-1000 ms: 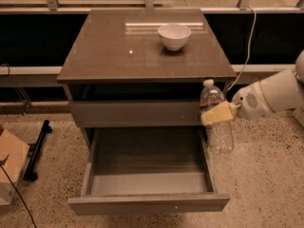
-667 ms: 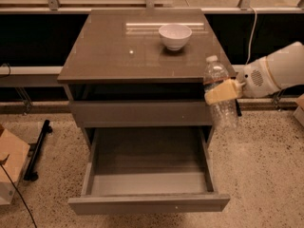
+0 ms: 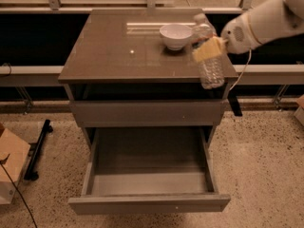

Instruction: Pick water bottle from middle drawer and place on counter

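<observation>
My gripper is shut on the water bottle, a clear ribbed bottle with a white cap. It holds the bottle upright in the air over the right front edge of the counter, just right of the white bowl. The white arm comes in from the upper right. The middle drawer is pulled out below the cabinet and shows nothing inside.
A white bowl stands on the counter at the back right. A shut plain drawer front sits above the open drawer. A cardboard box and a black stand lie on the speckled floor at left. A railing runs behind.
The gripper has lifted the bottle up and back, from beside the cabinet's right side at drawer height to over the counter's right front edge.
</observation>
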Robot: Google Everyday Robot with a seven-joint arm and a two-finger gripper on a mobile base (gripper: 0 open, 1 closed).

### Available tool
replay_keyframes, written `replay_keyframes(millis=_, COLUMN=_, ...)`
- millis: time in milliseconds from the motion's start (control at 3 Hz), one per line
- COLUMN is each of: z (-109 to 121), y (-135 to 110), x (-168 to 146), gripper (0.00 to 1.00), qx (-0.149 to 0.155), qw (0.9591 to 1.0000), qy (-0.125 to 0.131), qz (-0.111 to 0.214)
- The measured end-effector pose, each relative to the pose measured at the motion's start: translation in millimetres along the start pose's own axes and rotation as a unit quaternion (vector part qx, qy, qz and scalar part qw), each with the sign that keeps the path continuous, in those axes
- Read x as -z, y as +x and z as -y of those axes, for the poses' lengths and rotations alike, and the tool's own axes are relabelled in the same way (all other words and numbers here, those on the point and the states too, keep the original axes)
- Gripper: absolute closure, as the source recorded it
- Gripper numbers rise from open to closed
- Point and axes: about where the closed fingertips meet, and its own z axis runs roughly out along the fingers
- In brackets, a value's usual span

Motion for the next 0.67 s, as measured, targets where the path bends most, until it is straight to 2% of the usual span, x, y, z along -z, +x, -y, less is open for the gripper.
replay_keyframes(millis=333, z=-4.7, y=-42.3, x=3.5, gripper=1.0, qx=0.019, qw=0.9994, qy=0.001, qz=0.029)
replay_keyframes(millis=667, z=-4.5, y=-41.3, x=1.2, gripper=1.0, qx=0.017, qw=0.9994, qy=0.0, qz=0.029)
